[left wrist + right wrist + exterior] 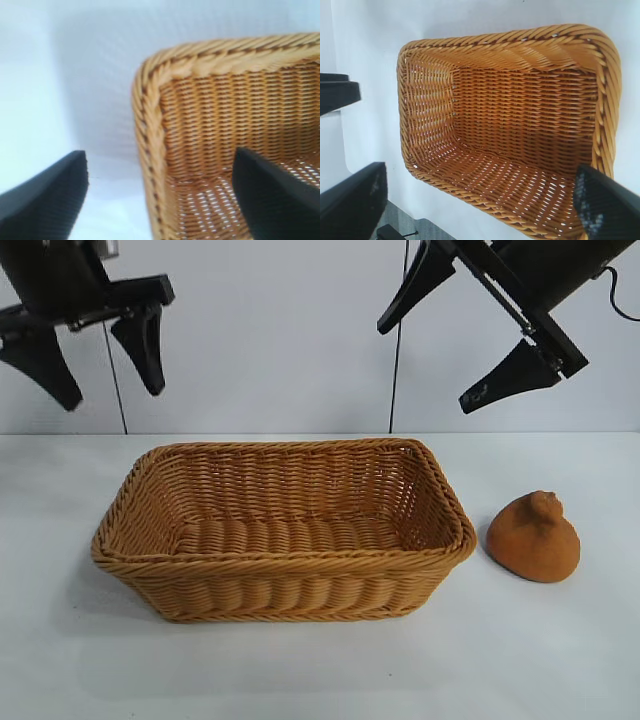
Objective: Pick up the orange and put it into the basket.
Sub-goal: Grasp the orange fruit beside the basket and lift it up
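The white tabletop (560, 660) carried a large rectangular tan-orange woven wicker basket (285, 592) with nothing inside it. Just beside its right end, not touching, sat the burnt-orange, rough-skinned, dome-shaped orange (534, 537) with a small knob on top. Both black hands hung high above, fingers spread and holding nothing: the left hand (100, 365) over the basket's left end, the right hand (430, 355) over its right end
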### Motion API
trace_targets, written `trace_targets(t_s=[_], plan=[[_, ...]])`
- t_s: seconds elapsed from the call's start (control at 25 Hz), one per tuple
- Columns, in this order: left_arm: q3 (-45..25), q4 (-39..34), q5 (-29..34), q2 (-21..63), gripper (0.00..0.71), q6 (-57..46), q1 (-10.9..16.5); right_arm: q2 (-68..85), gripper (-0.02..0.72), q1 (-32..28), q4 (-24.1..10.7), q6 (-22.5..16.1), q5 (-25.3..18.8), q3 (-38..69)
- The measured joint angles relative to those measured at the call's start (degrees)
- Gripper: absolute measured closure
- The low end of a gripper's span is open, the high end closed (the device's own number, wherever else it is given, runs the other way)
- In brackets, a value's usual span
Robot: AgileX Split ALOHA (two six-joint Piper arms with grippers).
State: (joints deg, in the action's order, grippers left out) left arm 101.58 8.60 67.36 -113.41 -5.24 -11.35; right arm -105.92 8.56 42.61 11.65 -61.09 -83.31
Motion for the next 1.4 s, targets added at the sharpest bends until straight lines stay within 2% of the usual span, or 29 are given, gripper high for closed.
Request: trace_targets(t_s=[0.12, 0.2, 0.44, 0.68, 0.8, 0.96, 1.16, 1.4], plan=[[2.3, -6.0, 1.3, 0.1, 0.142, 0.1, 1.6, 0.0, 0.010, 0.0, 0.0, 0.0, 0.0, 0.0], [2.5, -9.8, 1.8, 0.2, 0.142, 0.2, 3.6, 0.0, 0.010, 0.0, 0.0, 0.0, 0.0, 0.0], [2.5, -10.5, 2.2, 0.2, 0.142, 0.5, 10.3, 0.0, 0.010, 0.0, 0.0, 0.0, 0.0, 0.0], [0.4, -5.9, 2.1, 2.7, 0.172, 2.8, 10.5, 0.0, 0.010, 0.0, 0.1, 0.0, -0.2, 0.0], [-5.7, -5.4, 2.1, 8.2, 0.178, 3.8, 10.3, 0.0, 0.010, 0.0, 0.1, 0.0, -0.2, 0.0], [-18.2, -5.4, 2.1, 18.3, 0.182, 4.3, 10.3, 0.0, 0.010, 0.0, 0.1, 0.0, -0.2, 0.0], [-35.6, -6.8, 2.2, 35.9, 0.182, 5.2, 10.3, 0.0, 0.010, 0.0, 0.1, 0.0, -0.2, 0.0], [-50.8, -8.6, 2.3, 57.4, 0.182, 5.2, 10.3, 0.0, 0.010, 0.0, 0.1, 0.0, -0.2, 0.0]])
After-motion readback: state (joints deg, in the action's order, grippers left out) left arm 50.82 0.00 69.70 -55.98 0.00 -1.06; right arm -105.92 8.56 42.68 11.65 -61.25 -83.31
